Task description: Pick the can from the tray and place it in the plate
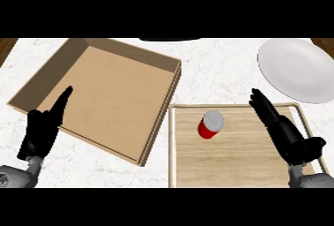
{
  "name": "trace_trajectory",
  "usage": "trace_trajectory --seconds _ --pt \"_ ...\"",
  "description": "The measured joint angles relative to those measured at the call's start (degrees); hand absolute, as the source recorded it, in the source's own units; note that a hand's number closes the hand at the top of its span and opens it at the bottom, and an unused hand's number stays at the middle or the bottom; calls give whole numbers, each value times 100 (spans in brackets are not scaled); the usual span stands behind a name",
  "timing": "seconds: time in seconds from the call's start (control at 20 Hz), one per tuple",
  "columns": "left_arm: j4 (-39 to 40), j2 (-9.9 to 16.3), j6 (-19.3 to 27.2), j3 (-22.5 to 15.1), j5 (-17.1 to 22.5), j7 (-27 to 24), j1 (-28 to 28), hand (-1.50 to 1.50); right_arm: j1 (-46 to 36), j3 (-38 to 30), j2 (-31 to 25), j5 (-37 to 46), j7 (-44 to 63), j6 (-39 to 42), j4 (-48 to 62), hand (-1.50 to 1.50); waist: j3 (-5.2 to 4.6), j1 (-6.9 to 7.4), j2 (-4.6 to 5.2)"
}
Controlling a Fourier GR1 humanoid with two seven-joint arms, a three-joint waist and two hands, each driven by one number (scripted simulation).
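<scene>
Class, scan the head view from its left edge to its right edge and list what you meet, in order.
Left hand → cardboard box → red can on the wooden tray → right hand; white plate far right.

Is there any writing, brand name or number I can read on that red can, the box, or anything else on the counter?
None that can be read.
The red can on the wooden tray shows a plain red side and a grey top, with no label visible.
The cardboard box and the white plate are plain, with no print or marks.
</scene>
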Motion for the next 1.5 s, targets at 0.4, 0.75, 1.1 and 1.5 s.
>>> trace_trajectory --seconds 0.4,0.75,1.1,1.5 --pt "49 -389 19 69 70 -84 -285 0 -1544 201 -567 -100 -224 1586 -120 -150 -57 460 -148" --pt "165 -640 -230 296 338 -412 -200 0 -2143 -165 -315 -142 -2038 2514 1771 -150 4 449 -93" --pt "122 -744 -182 434 238 -540 -79 0 -2646 300 -773 1127 -3190 2836 2647 -150 43 388 -144" --pt "94 -792 -320 680 186 -483 -89 0 -3165 652 -979 1879 -3272 2742 2878 -150 37 297 -178"
